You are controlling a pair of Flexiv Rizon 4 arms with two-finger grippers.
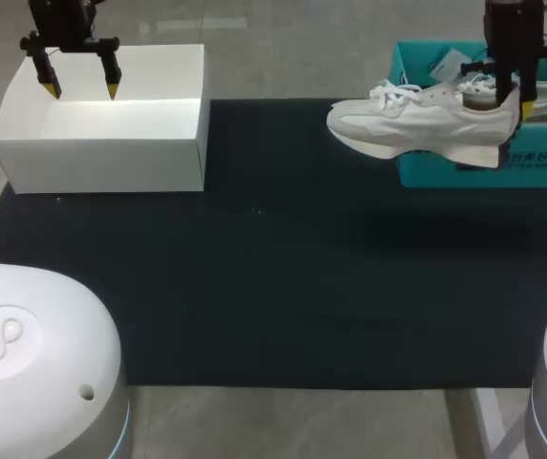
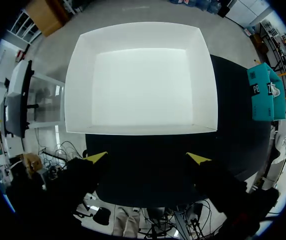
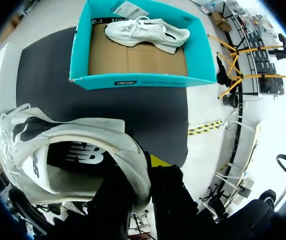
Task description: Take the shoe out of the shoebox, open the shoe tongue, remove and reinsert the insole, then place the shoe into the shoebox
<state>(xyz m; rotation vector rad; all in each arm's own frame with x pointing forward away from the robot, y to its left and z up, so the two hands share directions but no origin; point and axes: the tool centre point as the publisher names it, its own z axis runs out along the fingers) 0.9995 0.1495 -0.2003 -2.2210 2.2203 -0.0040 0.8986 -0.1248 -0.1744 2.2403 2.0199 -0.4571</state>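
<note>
While the left claw [image 1: 82,89] hangs over the white box [image 1: 101,143] at the far left of the dark mat [image 1: 273,287], its 2 yellow-tipped fingers stand wide apart with nothing between them. At the far right of the head view, the right claw [image 1: 513,96] pinches the heel of a white shoe [image 1: 417,122]. The shoe is lifted sideways, toe pointing toward the white box, and overlaps the left wall of the teal shoebox [image 1: 489,170]. A second shoe [image 1: 541,96] lies inside the shoebox, behind the arm.

From the left wrist, the left claw [image 2: 148,158] is spread open above the mat [image 2: 233,125], and the white box [image 2: 143,80] sits just ahead of it, open side up and bare inside. The teal shoebox [image 2: 260,92] stands well apart, off to one side.

From the right wrist, the right claw [image 3: 140,172] is clamped on the heel collar of the shoe [image 3: 83,127], with 1 finger inside the opening and 1 outside with its yellow tip showing. The dark insole [image 3: 78,157] is visible within the shoe. Ahead of the claw sits the shoebox [image 3: 138,82] at the edge of the mat [image 3: 48,65], with the second shoe [image 3: 148,32] lying on its side along the far wall on a brown cardboard floor.
</note>
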